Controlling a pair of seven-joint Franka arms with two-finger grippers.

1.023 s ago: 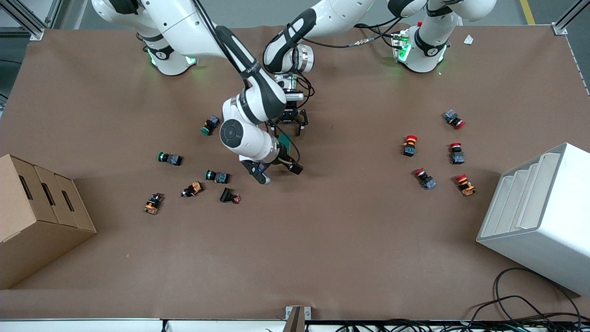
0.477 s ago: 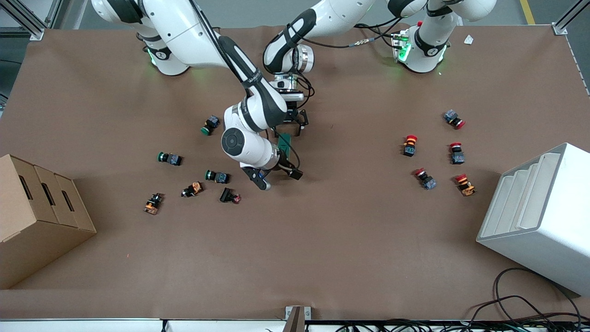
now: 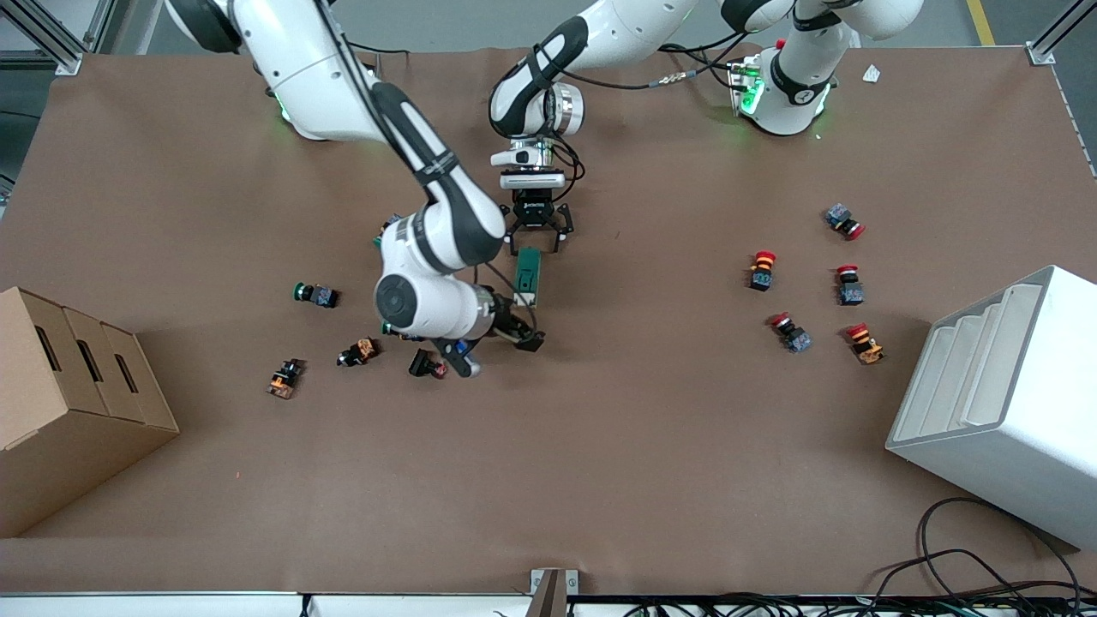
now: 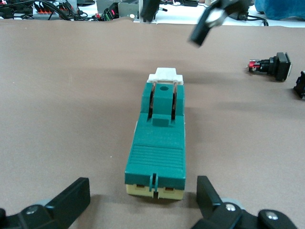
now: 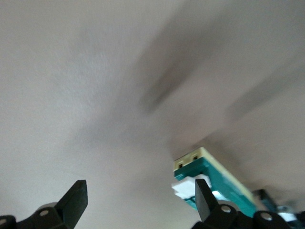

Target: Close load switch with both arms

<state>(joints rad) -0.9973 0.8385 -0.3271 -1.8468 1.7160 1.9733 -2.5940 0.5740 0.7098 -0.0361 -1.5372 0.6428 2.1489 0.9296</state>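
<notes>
On the brown tabletop (image 3: 651, 446) I see the load switch (image 3: 529, 276) lying flat near the middle. My left claw (image 3: 537, 240) sits released at its end toward the bases, fingers apart. My right claw (image 3: 495, 353) hovers released over its camera-side end.

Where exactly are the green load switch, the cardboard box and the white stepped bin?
load switch (image 4: 158, 138), left wrist view, on its green top face.
cardboard box (image 3: 64, 403), front view, on its top panel.
white stepped bin (image 3: 1020, 428), front view, on its side wall.

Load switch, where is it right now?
The load switch lies flat mid-table, free, just nearer the front camera than the open left gripper, with the right gripper beside it.
</notes>
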